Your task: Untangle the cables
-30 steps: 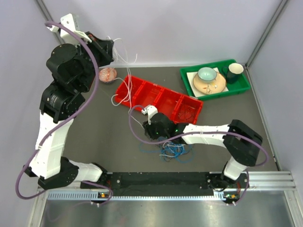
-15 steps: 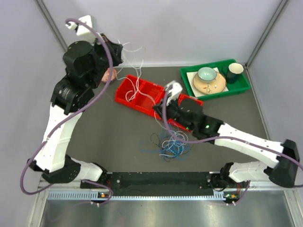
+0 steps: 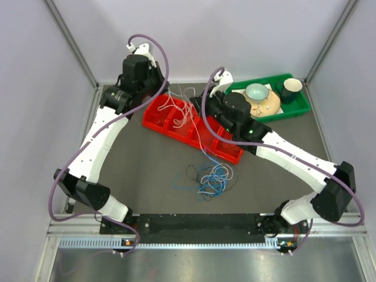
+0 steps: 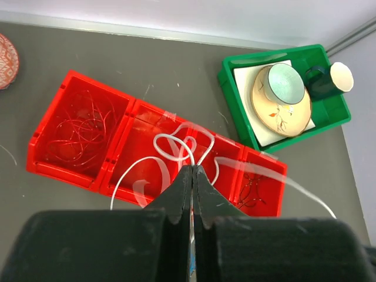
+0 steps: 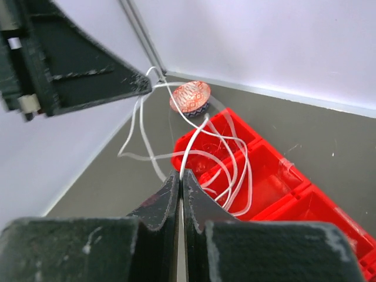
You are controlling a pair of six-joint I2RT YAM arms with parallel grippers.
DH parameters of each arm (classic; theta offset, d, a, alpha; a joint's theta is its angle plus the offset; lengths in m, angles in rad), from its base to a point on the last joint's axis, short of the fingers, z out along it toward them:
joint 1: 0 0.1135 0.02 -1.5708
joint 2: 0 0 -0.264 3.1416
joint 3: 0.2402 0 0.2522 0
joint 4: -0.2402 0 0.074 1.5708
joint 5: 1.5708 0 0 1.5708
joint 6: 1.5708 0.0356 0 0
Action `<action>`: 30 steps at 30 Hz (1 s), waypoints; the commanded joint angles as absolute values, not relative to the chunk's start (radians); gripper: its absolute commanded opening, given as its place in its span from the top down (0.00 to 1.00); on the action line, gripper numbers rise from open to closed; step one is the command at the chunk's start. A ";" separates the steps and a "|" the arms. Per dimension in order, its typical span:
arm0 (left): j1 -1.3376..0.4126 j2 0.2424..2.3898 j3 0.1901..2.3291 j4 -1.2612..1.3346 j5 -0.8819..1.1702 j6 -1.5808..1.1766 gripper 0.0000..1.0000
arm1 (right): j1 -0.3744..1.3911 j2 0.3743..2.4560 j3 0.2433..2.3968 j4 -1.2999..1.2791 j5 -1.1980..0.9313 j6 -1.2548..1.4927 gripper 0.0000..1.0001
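Note:
A tangle of blue, white and black cables lies on the dark table in front of the red tray. A white cable loops in the air over the tray, strung between both grippers. My left gripper is above the tray's far left end, shut on the white cable at its tip. My right gripper is above the tray's middle, shut on the same white cable at its tip. The left gripper's finger shows in the right wrist view, pinching the cable.
The red tray holds red wires in its left compartment and black wires in its right one. A green tray with plate, bowl and mug stands back right. A patterned bowl sits back left.
The right gripper shut on a white cable at the tangle and rose back over the tray. The left arm swung right with its cable end, from the back-left corner to above the tray.

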State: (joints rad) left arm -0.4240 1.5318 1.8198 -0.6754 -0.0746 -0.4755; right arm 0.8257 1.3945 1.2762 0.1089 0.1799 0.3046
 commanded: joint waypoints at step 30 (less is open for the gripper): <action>-0.374 1.768 1.842 -0.532 0.216 -0.479 1.00 | 0.655 1.505 1.200 0.223 0.057 0.543 1.00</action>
State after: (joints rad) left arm -0.3885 1.6970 1.7863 -0.6090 0.1600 -0.4652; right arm 0.6640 1.5715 1.2240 0.1688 0.0605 0.5095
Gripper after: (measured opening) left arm 0.011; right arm 0.009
